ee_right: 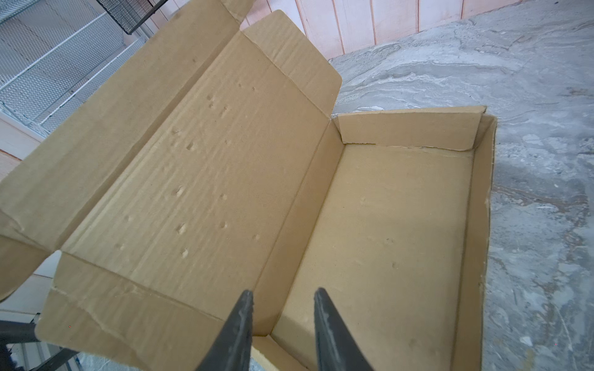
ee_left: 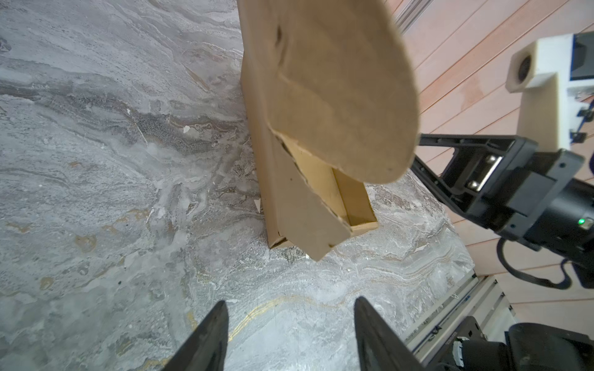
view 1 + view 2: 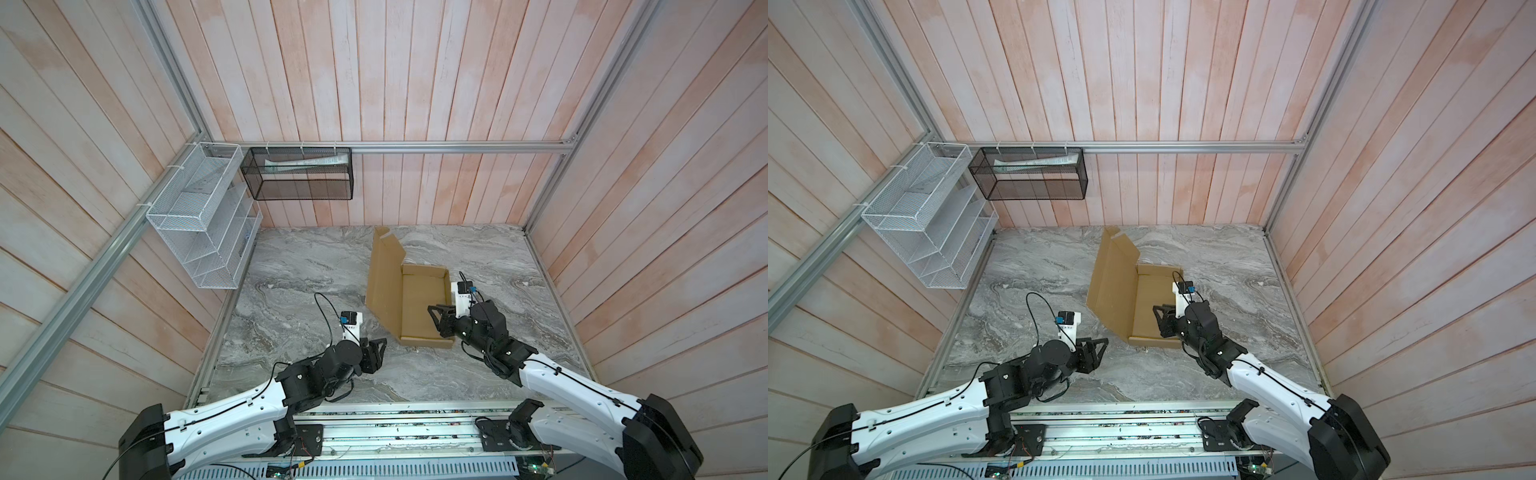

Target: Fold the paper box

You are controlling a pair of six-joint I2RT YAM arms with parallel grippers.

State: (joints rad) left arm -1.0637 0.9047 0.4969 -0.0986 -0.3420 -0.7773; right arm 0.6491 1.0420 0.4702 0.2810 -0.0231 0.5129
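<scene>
Right wrist, paper box [image 1: 385,225] under right hand [image 1: 283,291]

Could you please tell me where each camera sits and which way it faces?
Top views: high above the robot, looking down at the marble table, paper box and white wire rack; both arms, left gripper and right gripper show.
Left wrist: low over the table, facing the outside of the box's raised lid; its open fingertips and the right gripper show.
Right wrist: above the box, looking into its tray; its own fingertips and part of the left gripper show.
Shared: both wrist views see the box, from opposite sides.
</scene>
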